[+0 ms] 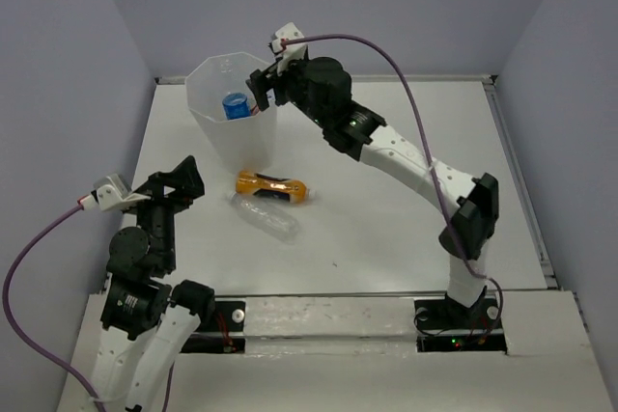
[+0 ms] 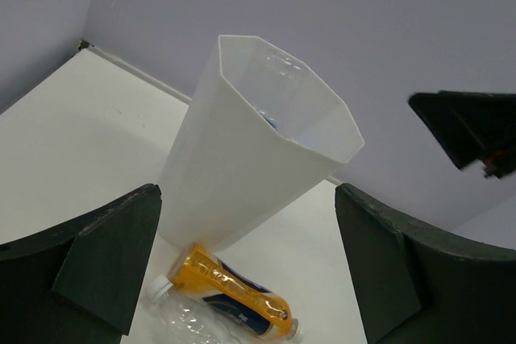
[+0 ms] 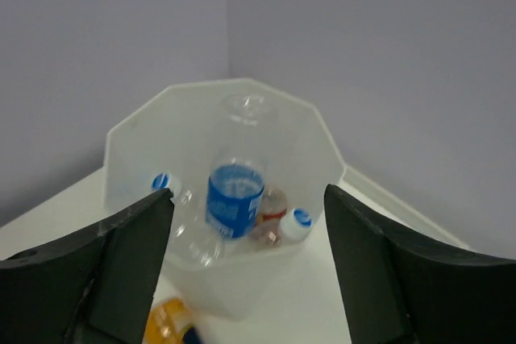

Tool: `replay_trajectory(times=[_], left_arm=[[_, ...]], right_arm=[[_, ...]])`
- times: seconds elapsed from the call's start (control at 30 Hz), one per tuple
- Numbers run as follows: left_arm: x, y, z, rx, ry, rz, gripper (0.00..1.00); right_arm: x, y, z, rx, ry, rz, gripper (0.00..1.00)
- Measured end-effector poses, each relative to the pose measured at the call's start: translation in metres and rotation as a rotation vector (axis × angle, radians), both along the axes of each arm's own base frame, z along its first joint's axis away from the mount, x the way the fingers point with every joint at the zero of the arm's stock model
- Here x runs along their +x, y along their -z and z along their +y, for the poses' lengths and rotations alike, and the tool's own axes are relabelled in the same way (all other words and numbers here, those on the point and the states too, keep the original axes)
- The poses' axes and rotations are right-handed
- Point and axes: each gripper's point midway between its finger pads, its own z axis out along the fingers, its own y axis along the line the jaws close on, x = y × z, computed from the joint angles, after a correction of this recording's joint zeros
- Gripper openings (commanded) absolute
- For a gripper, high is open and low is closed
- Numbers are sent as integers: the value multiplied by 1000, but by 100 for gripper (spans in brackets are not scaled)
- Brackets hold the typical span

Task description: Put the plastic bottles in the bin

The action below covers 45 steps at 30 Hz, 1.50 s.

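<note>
The white faceted bin (image 1: 218,132) stands at the back left. Inside it are a clear bottle with a blue label (image 3: 234,199), a red-capped bottle (image 3: 272,207) and clear bottles with blue-topped caps (image 3: 300,219). The blue label also shows from above (image 1: 235,105). My right gripper (image 1: 263,86) is open and empty, just above the bin's right rim (image 3: 129,126). An orange bottle with a dark label (image 1: 272,185) and a crumpled clear bottle (image 1: 266,217) lie side by side on the table in front of the bin. My left gripper (image 1: 183,180) is open and empty, to their left, facing them (image 2: 226,292).
The enclosure's grey walls stand close behind the bin and along both sides. The right arm (image 1: 406,156) reaches diagonally across the white table (image 1: 386,229), with its purple cable arching above it. The bin's wall (image 2: 234,167) rises straight ahead in the left wrist view.
</note>
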Motion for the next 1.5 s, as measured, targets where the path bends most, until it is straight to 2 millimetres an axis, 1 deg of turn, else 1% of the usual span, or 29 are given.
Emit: replay_trajectory(times=[0.03,0.07,0.1,0.13,0.17,0.23,0.27,0.3,0.33,0.37,0.4,0.43,0.47,0.5,0.53,0.57,0.6,0.67,0.7,0.77,0.8,0.9,1.03,1.1,1.27,1.3,1.33,1.4,1.5], left_arm=[[0,0,0,0,-1,0,99],[0,0,0,0,-3,0,99],[0,0,0,0,-3,1,99],[0,0,1,1,-4,1,99],[0,0,1,1,-6,1,99],[0,0,1,2,-8,2,99],[0,0,2,2,-10,2,99],[0,0,2,2,-11,3,99],[1,1,2,2,-12,3,99],[1,1,4,3,-21,5,99],[1,1,5,4,-28,6,99],[1,2,8,5,-41,8,99],[1,2,9,7,-50,9,99],[1,2,12,7,-65,10,99],[1,2,14,7,-73,10,99],[1,2,16,7,-83,11,99],[0,2,17,8,-91,11,99],[0,2,19,9,-101,12,99],[0,2,20,9,-106,13,99],[0,2,20,9,-107,13,99],[0,2,20,9,-107,13,99],[0,2,20,9,-107,13,99],[0,2,20,9,-106,12,99],[0,2,20,9,-106,12,99],[0,2,20,8,-107,10,99],[-1,2,20,8,-107,10,99],[-1,1,20,7,-107,8,99],[-2,1,21,5,-111,5,99],[-3,0,22,3,-116,2,99]], right_arm=[[-17,-6,-11,17,-30,11,71],[-29,-9,-20,25,-48,20,67],[-45,-10,-31,28,-73,31,58],[-62,-13,-39,44,-111,42,54],[-75,-15,-43,58,-145,49,48],[-91,-11,-45,68,-194,66,45],[-101,0,-41,60,-231,89,19],[-105,11,-36,44,-251,107,10],[-108,27,-28,17,-271,132,7],[-108,57,-15,-24,-290,187,7],[-111,76,-6,-52,-305,222,9],[-110,100,1,-91,-312,264,15],[-111,135,10,-149,-321,324,22],[-113,163,14,-195,-326,374,38],[-116,197,17,-256,-328,438,46],[-118,219,17,-298,-324,481,56],[-119,237,17,-332,-323,514,60],[-125,267,16,-396,-316,573,66],[-126,276,15,-418,-307,593,68],[-128,284,17,-441,-300,605,68],[-130,284,20,-445,-302,602,68],[-134,280,33,-447,-303,581,68],[-140,280,47,-451,-314,567,68],[-142,288,55,-464,-319,570,68],[-147,314,59,-524,-322,593,69],[-148,320,60,-535,-319,597,73],[-148,324,60,-544,-317,601,76],[-149,330,58,-563,-312,610,78],[-154,336,61,-580,-316,617,78]])
